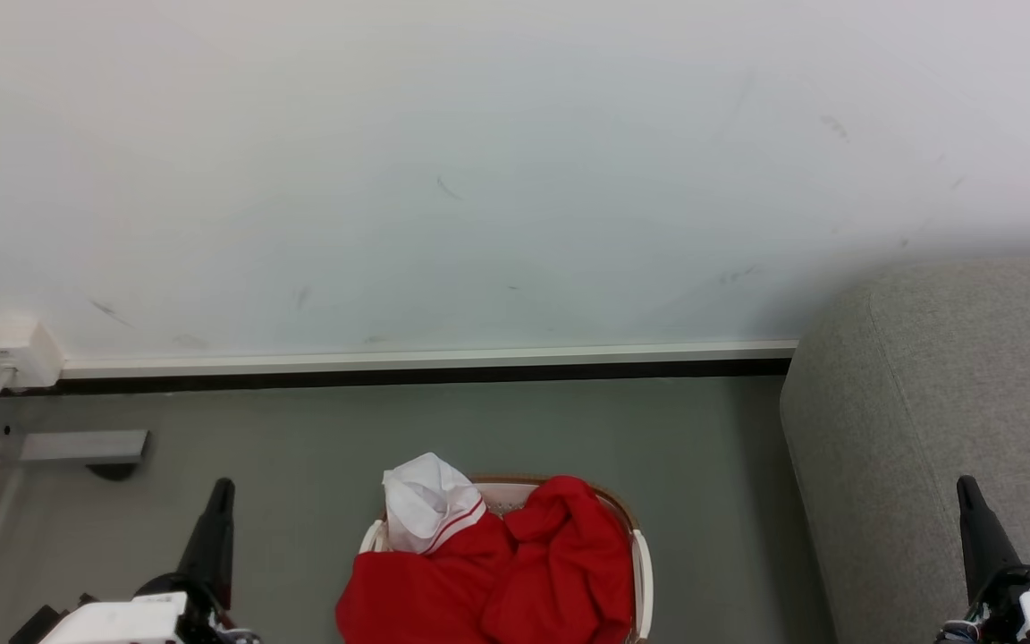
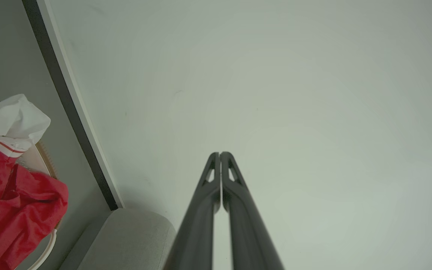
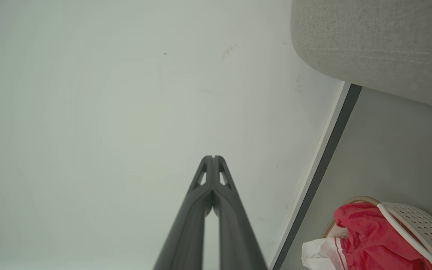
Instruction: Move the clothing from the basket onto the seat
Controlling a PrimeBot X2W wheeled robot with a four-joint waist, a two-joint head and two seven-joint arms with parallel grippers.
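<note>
Red clothing heaps in the basket, between the left gripper and right gripper, both closed and empty. Grey seat sits beside the right gripper.

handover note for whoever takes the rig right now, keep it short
left gripper: jaws shut, empty, left of the basket, pointing at the wall.
right gripper: jaws shut, empty, over the grey sofa edge.
clothing: red and white, heaped in the basket on the floor; sofa to its right.
done: nothing on the visible sofa yet.
left: grasp the clothing, lay it on the sofa.
</note>
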